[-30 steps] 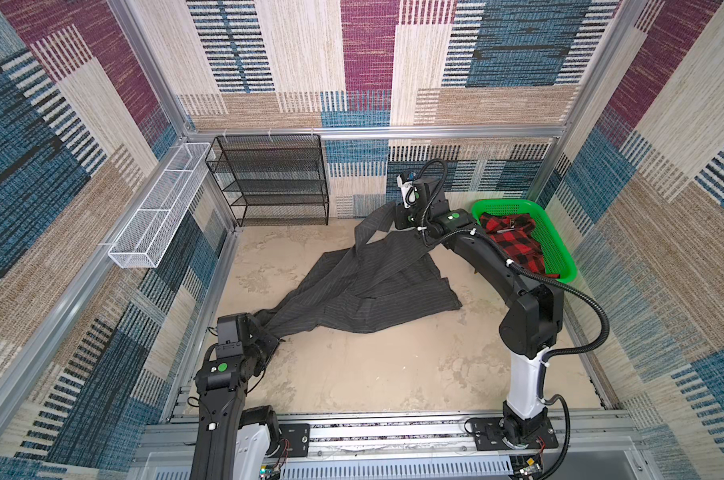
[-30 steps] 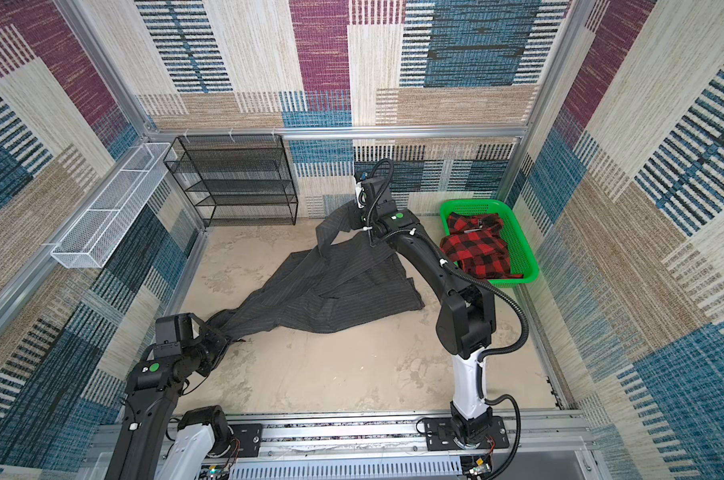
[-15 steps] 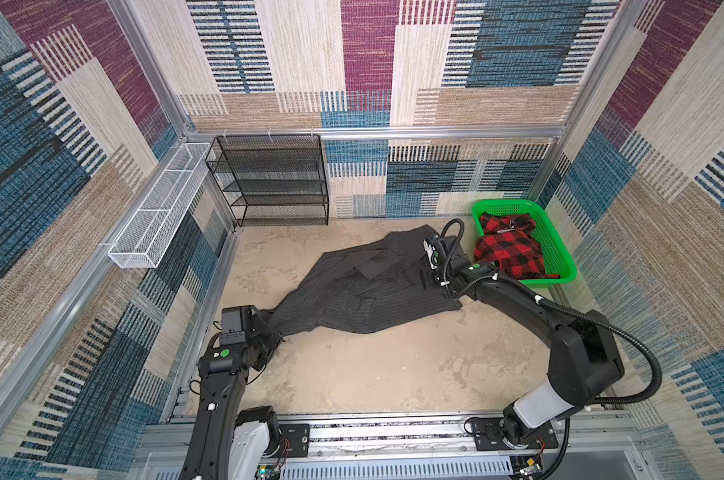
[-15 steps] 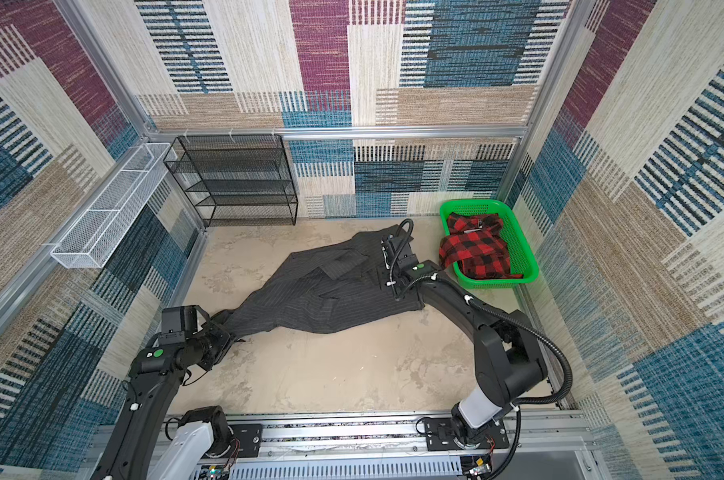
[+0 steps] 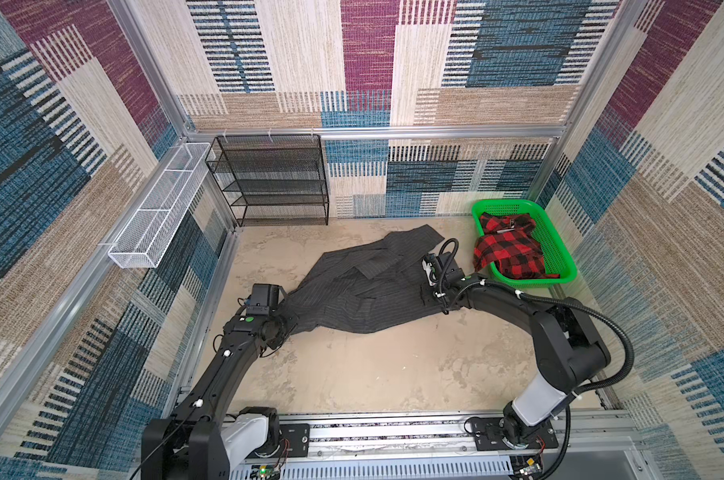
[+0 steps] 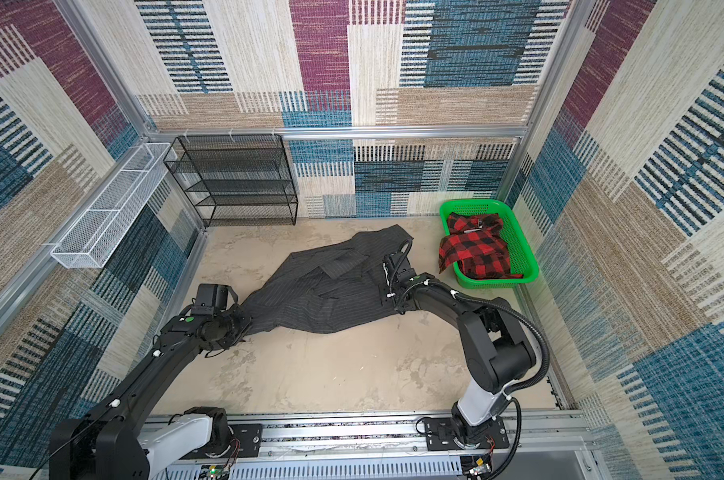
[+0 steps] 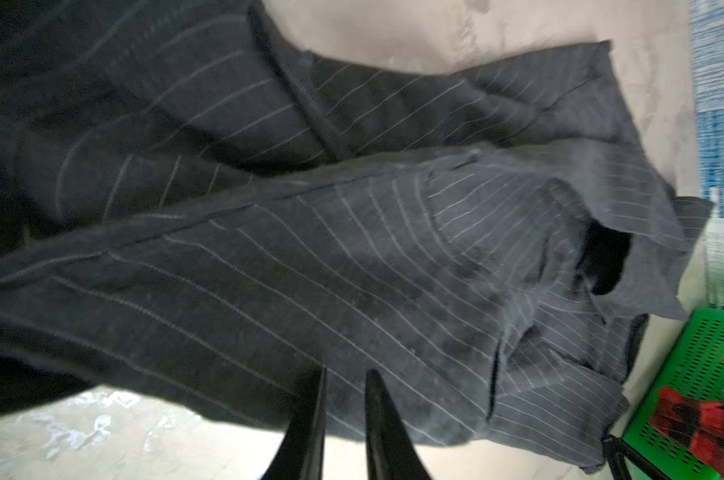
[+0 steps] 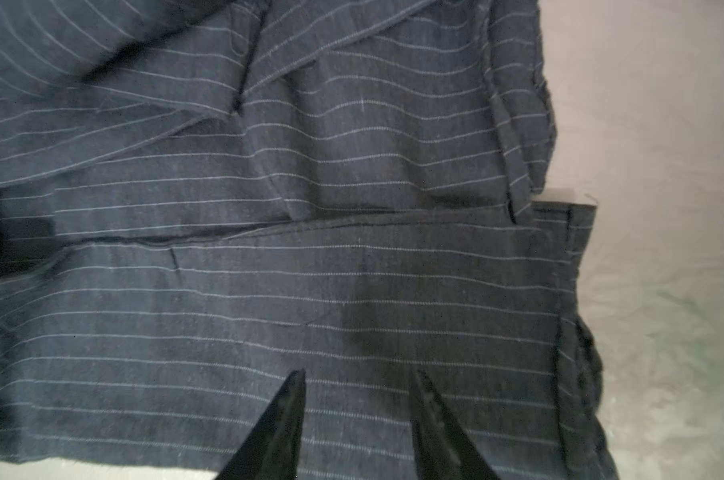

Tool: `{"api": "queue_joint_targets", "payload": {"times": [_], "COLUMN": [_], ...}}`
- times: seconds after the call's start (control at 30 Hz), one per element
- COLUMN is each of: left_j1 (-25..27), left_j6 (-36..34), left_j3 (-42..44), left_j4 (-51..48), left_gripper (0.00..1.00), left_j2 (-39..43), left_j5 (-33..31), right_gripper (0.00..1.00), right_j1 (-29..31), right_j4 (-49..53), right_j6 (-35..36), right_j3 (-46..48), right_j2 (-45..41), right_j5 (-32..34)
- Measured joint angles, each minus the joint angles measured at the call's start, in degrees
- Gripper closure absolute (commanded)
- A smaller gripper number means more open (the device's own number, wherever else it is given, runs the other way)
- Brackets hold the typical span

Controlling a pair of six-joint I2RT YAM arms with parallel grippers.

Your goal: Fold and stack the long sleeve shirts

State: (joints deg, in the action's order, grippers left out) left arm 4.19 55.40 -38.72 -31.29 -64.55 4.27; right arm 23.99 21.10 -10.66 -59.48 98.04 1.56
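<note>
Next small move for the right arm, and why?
Probably lower the right gripper and pinch the grey pinstripe shirt beneath it. Its jaws stand open over the cloth, the left gripper is slightly open over the far end, and the shirt lies rumpled with overlapping layers; a grip with each would let both arms spread it.
</note>
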Motion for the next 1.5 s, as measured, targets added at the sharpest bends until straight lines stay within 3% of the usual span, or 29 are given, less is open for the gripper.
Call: {"api": "queue_joint_targets", "payload": {"times": [0.3, 0.6, 0.77, 0.93, 1.13, 1.5], "left_j1": [0.07, 0.11, 0.02, -1.05, -1.44, -1.44], "left_j6": [0.13, -0.57, -2.75, -4.85, -6.05, -7.13], "left_j3": [6.03, 3.87, 0.0, -4.02, -6.93, -8.33], "left_j4": [5.09, 12.85, 11.41, 8.98, 6.45, 4.48], "left_gripper": [0.86, 0.84, 0.82, 0.81, 0.75, 0.76], "left_j2": [-7.67, -14.12, -17.46, -20.11, -16.79, -13.03], "left_j5": [-3.15, -4.09, -6.1, -8.87, -9.44, -8.37], "right_gripper": [0.59, 0.6, 0.61, 0.58, 0.54, 0.54], "right_j1": [-8.09, -15.61, -16.06, -14.05, -11.76, -13.11], "right_j4": [-9.4, -14.19, -10.84, -2.25, 4.09, 4.94], "right_j6": [-1.03, -1.03, -1.88, -5.53, -7.52, -2.62], "right_j3": [3.43, 7.17, 9.35, 14.36, 11.41, 3.52], "right_j2": [4.85, 3.28, -0.28, -9.66, -18.78, -6.75], "right_j5": [-2.23, -3.93, -3.93, -3.19, -2.36, 1.14]}}
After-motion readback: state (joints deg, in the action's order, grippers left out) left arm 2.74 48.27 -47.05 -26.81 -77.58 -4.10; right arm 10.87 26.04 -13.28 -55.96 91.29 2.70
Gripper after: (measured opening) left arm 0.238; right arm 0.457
